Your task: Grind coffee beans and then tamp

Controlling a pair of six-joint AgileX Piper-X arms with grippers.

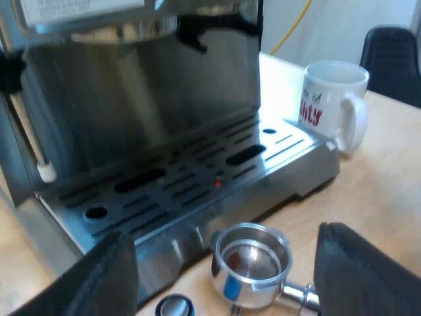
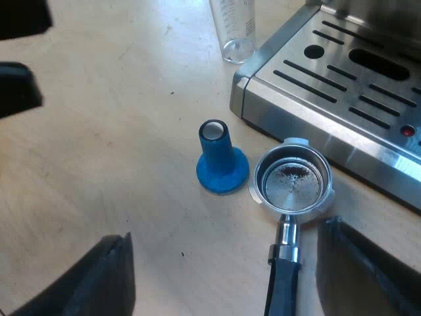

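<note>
Ahead of our left gripper (image 1: 223,237) stands the brushed-steel espresso machine (image 1: 131,99), slotted tray (image 1: 197,178) forward, its top cut off. Our right gripper (image 2: 225,234) hangs over the round metal holder (image 2: 293,184), its handle's end hidden. Both grippers gape wide, empty. A flared blue tamper (image 2: 220,161) stands just beside it.

The white mug (image 1: 332,99), ahead of the left gripper (image 1: 227,280) and beside the espresso machine (image 1: 197,171), bears red letters ending in "ty"; the smaller dark writing above them is unreadable. The measuring glass (image 2: 235,26), ahead of the right gripper (image 2: 227,276), has scale print too small to read.
</note>
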